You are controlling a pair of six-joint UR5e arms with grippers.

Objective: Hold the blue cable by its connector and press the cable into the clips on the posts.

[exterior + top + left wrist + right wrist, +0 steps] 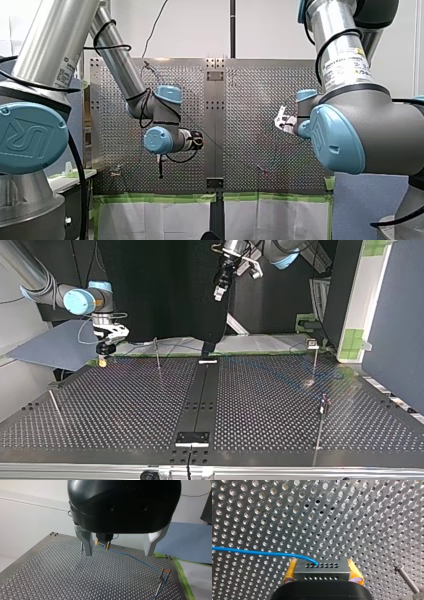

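right claw (322, 572) clamping connector (322, 568), near table (125, 405) edge

The perforated metal surface (150, 165) is seen in the front view from between the arms, at a distance. In the top view it is faced from the far edge, well above working height, so sides are crossed. The left wrist view is taken from well above, past the left end effector (118, 553); the right wrist view, close to the holes. Shared by both wrist views are the thin blue cable (135, 559) and the grey connector block (322, 570) clamped in the right end effector (322, 574).
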